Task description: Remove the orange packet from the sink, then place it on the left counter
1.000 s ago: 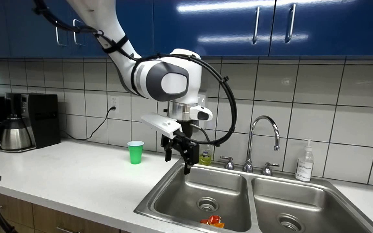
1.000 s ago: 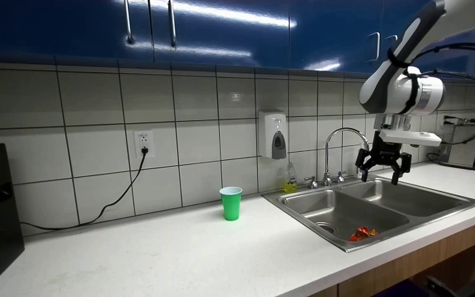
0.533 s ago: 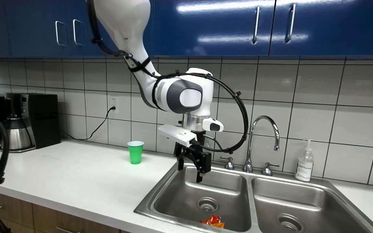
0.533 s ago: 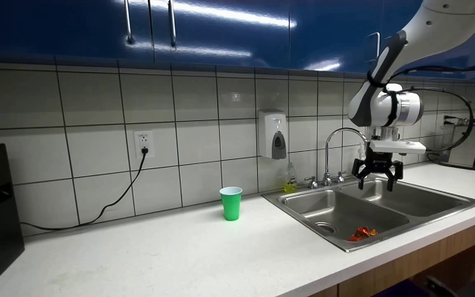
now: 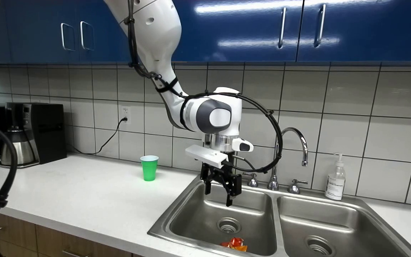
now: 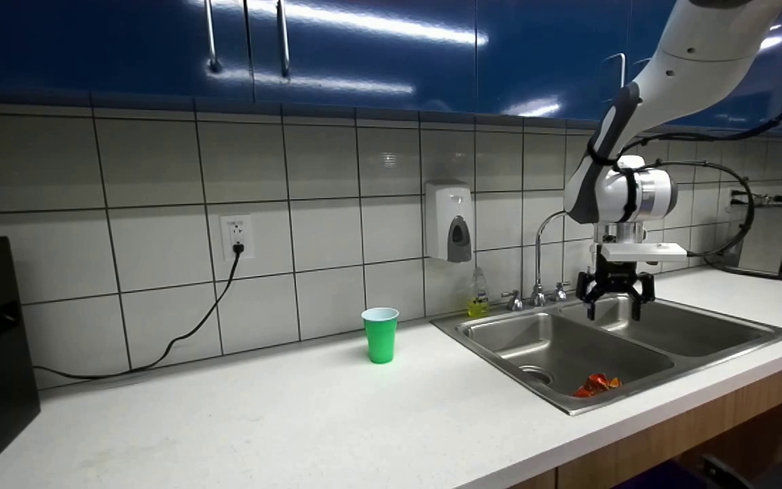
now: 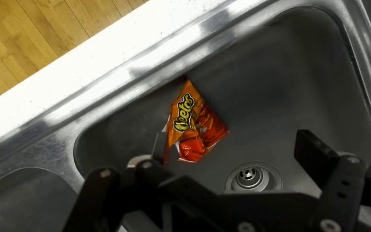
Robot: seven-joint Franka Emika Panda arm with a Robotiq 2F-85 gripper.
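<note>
The black two-fingered end effector (image 6: 613,314) hangs above the double-basin stainless-steel sink (image 5: 161,227), its fingers (image 7: 312,154) spread wide; the crinkled orange snack packet (image 7: 188,119) with yellow lettering and red patches lies on the floor of one sink basin (image 7: 259,83), near that basin's round metal drain (image 7: 249,177) and the sink's front side. The smooth grey-white bench (image 5: 84,192) runs beside the sink; on it, near the sink, an upright green cup (image 5: 149,169) stands.
</note>
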